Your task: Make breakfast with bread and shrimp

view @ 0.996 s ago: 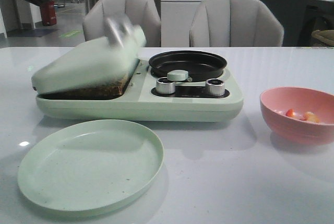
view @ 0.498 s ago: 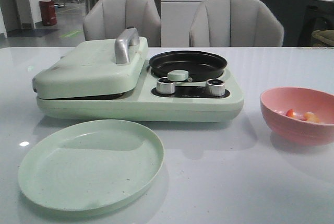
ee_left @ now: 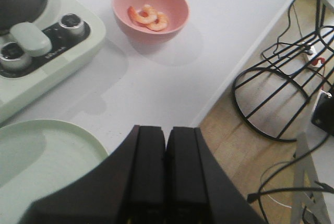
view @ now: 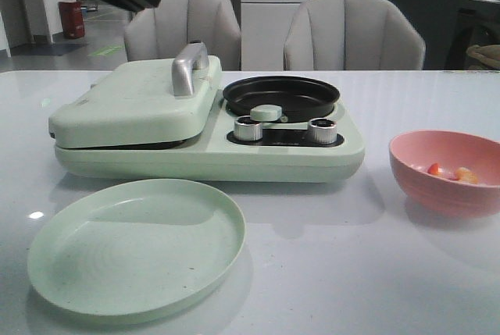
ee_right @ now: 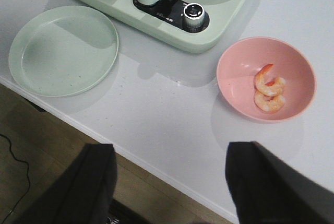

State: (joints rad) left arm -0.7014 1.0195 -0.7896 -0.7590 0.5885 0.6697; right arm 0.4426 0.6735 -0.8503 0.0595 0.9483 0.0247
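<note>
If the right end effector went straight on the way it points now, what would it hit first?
Probably the bare table near its front edge, between the green plate and the pink bowl. The open right end effector has nothing between its fingers; depth is unclear.

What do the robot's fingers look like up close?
The left gripper has two flat, blocky black fingers with squared tips and a matte finish. The right gripper has the same plain black fingers, wide like paddles. No stickers, markings or cables show on either one.

Glossy white table [view: 328,257]; matt pale-green plate [view: 137,249]; brushed-metal lid handle [view: 187,68]; smooth pink bowl [view: 445,175]
</note>
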